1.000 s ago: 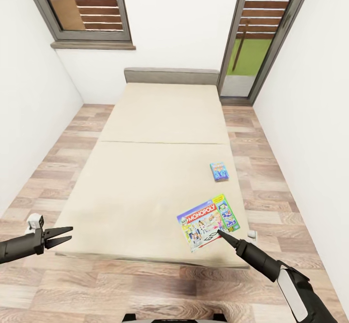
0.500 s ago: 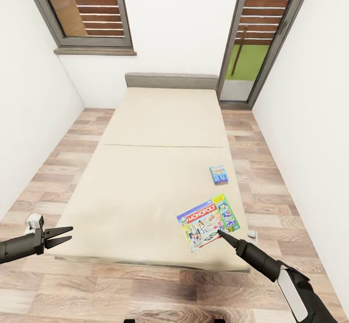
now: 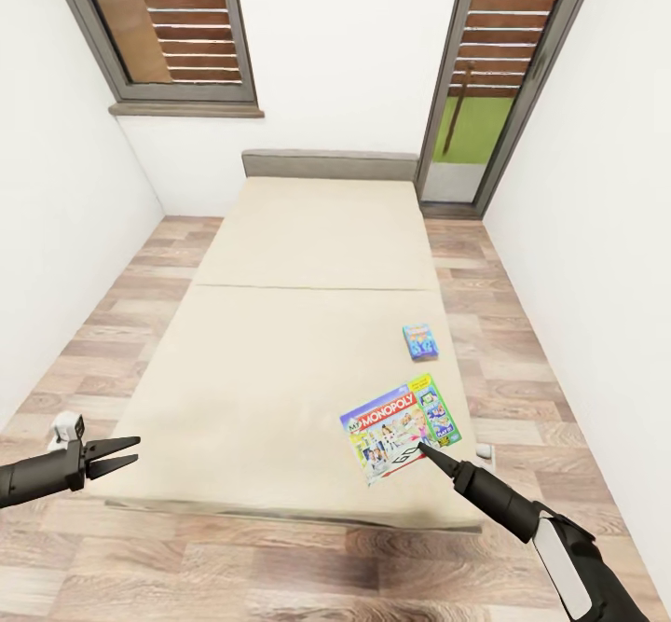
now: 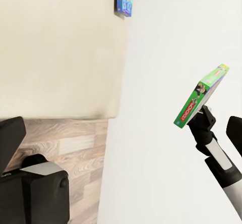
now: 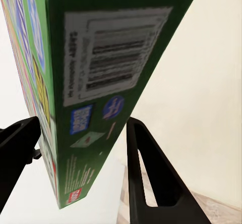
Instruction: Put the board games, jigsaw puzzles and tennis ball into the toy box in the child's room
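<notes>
**Q:** Right gripper (image 3: 425, 451): what does it hold, and which step are you in?

**A:** Your right gripper is clamped on the Monopoly box (image 3: 401, 428), one of the board games. The left wrist view shows that box (image 4: 200, 95) lifted off the bed (image 3: 280, 370), gripped at its lower edge. The right wrist view shows the green barcode side (image 5: 116, 72) between the two fingers (image 5: 146, 183). You are judged to be in the carrying step, with the first bed game secured.

**Q:** And the other gripper?

**A:** Your left gripper (image 3: 126, 449) hangs empty, its jaws parted, over the floor just off the bed's near corner.

**Q:** What remains on the bed?

**A:** A smaller light blue board game (image 3: 420, 340) lies flat near the mattress's right edge, beyond the Monopoly box.

**Q:** What does the next move call for?

**A:** Either take the blue box with your free left gripper, or turn toward the table. The toy box's contents cannot be judged from these views.
</notes>
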{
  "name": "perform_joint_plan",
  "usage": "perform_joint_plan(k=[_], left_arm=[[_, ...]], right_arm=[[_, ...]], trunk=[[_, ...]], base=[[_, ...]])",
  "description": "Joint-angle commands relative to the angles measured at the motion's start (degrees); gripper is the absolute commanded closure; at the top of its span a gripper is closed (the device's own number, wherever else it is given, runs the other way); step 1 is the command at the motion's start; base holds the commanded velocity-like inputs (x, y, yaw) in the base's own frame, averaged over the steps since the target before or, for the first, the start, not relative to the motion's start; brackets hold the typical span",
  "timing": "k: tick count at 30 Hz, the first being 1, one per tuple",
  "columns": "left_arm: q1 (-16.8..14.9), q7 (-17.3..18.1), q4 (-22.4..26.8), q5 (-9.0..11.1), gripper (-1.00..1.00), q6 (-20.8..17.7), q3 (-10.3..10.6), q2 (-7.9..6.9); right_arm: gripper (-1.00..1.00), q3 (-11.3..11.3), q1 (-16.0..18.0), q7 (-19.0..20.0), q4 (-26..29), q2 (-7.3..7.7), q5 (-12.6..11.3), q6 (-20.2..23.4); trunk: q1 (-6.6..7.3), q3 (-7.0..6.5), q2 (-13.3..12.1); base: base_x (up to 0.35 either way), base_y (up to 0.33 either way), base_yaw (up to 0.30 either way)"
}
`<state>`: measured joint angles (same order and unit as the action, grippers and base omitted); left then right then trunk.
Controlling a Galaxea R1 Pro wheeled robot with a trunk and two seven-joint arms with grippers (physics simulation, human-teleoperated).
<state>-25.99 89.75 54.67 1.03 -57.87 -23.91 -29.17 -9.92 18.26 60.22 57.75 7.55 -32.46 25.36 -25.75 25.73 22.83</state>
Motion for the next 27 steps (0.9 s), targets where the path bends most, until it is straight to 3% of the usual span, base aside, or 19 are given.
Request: perform_joint_plan(k=[1,27], left_arm=[[0.0,0.2,0.0,-0.1,-1.00,-0.6,0.0,-0.01],[0.0,0.2,-0.1,-0.1,-1.00,-0.6,0.1,-0.01]], right_arm=[[1.00,0.0,0.0,0.1,0.0,0.01,-0.3,0.5],[1.00,0.0,0.0,0.1,0.0,0.01,-0.3,0.5]], trunk=[[-0.03,-0.02,0.1],[-0.03,-2.50,0.1]], base=[[0.000,0.000,0.000],[0.000,0.000,0.000]])
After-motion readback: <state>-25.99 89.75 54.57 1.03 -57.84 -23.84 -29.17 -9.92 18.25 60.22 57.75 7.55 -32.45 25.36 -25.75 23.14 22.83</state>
